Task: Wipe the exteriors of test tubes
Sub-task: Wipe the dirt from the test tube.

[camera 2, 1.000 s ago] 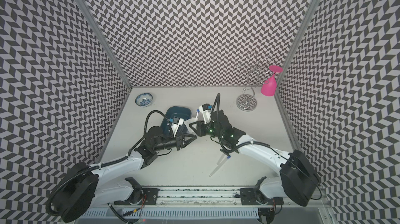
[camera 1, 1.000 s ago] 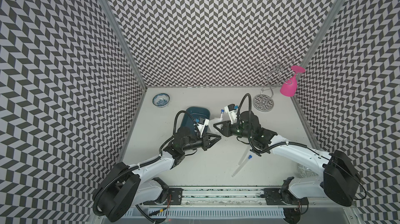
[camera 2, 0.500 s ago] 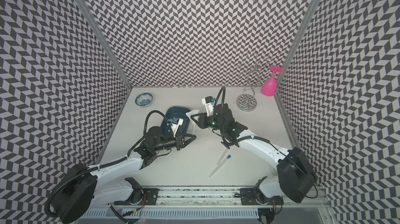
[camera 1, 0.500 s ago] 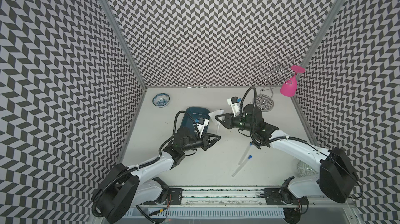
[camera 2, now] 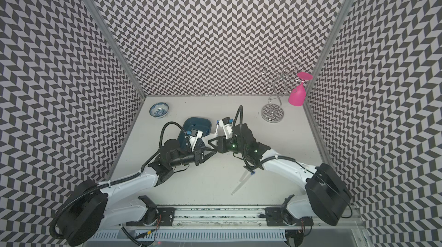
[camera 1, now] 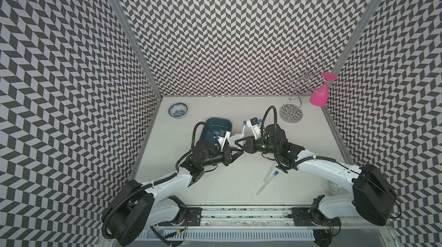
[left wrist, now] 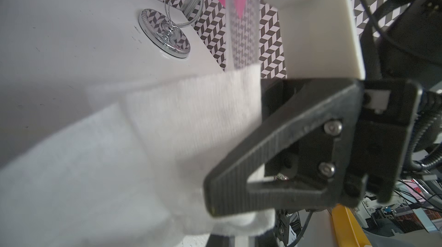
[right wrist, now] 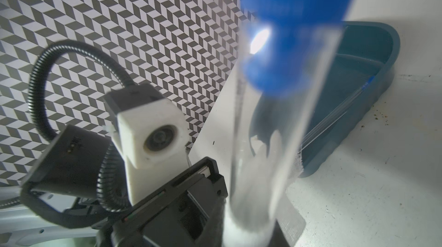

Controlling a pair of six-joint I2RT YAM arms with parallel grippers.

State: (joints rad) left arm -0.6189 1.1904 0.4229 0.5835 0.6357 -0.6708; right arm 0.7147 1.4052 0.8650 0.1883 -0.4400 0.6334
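Right claw [camera 1: 239, 145] nearer left claw [camera 1: 241, 152]; four test tubes [camera 1: 266, 184]

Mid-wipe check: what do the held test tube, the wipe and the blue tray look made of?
The held test tube looks like clear glass or plastic, glossy: glare spot, background visible through it. The wipe looks like white matte fabric or nonwoven: fine ribbed texture. The blue tray is probably moulded plastic: smooth, dull sheen.

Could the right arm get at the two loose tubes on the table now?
Probably not yet. The right tool is holding the wipe around a test tube, and the loose tubes lie behind it, beside its own forearm; it would need to fold back.
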